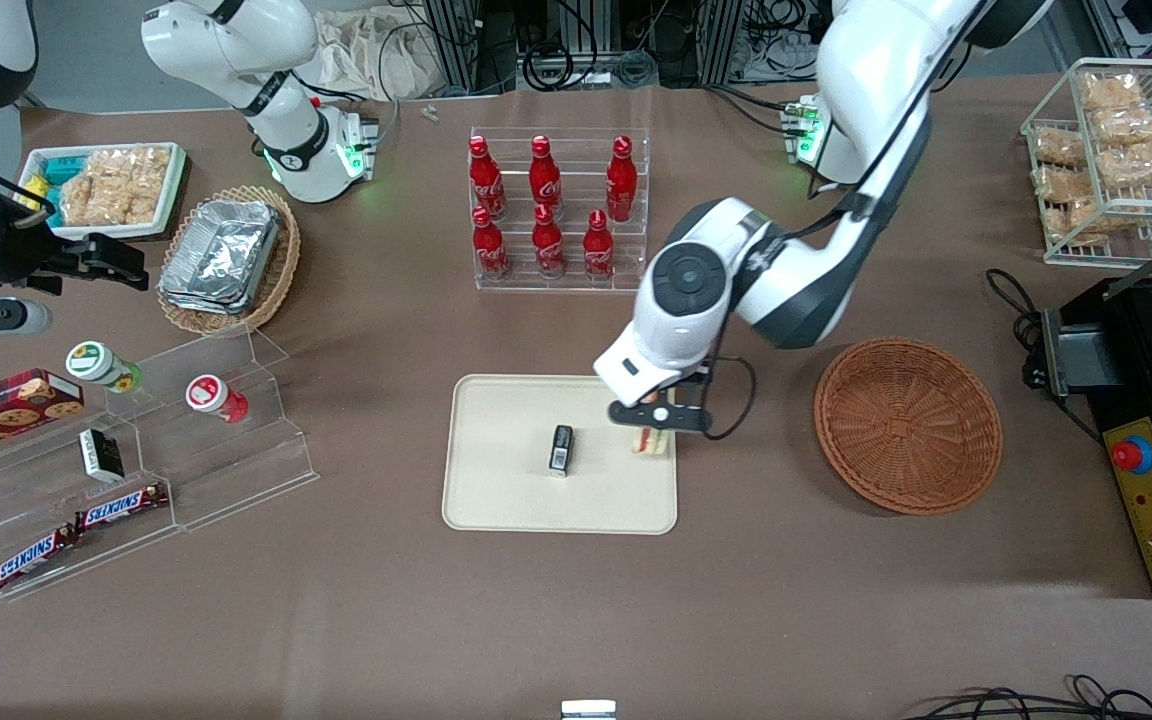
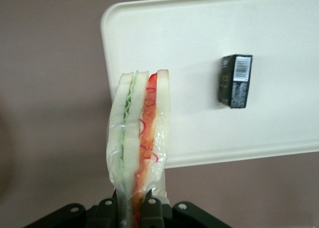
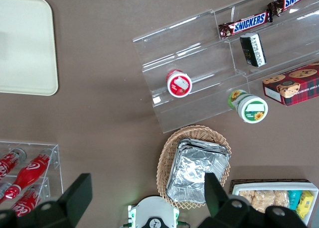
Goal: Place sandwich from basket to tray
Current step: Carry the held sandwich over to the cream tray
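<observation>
Since the sandwich (image 2: pixel 138 138) is soft, light and film-wrapped, the hand (image 2: pixel 133 208) pinches it closed at one end over the tray (image 1: pixel 496 500) edge; squeeze gently, slippery.

The working arm is built of glossy white rounded shells with dark grey to black bands at the joints. A black round cap with a ring pattern closes the joint nearest its wrist. A thin black cable loops out beside the wrist and back in. Green lights glow on the white base. The gripper (image 1: pixel 658 414) is matt black, a flat bar carrying two short fingers (image 2: pixel 149 211); silver screw heads sit along its body.
</observation>
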Controlling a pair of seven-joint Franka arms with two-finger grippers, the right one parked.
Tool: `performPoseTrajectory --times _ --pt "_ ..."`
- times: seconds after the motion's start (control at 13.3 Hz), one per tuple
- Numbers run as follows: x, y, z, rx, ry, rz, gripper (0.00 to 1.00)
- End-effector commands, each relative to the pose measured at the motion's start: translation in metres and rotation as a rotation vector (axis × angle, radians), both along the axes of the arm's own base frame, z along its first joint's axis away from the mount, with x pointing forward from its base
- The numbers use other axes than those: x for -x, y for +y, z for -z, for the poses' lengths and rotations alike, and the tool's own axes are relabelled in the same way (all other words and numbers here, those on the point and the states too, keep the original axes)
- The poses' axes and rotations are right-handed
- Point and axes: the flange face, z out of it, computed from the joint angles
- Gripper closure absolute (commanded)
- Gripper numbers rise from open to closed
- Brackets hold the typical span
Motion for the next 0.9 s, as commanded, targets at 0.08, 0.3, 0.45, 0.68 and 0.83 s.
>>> performPoseTrajectory --times 0.08,0.3,0.45,0.68,0.83 --pt "-0.026 -0.008 0.036 0.019 -0.03 -0.011 1.0" --pt "-0.03 -0.006 0.059 -0.009 -0.041 0.004 1.0" --pt "-0.035 -0.006 0.076 0.016 -0.056 -0.002 1.0" --pt "-0.036 -0.005 0.086 0.015 -0.05 -0.008 1.0" --pt "-0.035 -0.005 0.093 0.007 -0.042 -0.022 0.94"
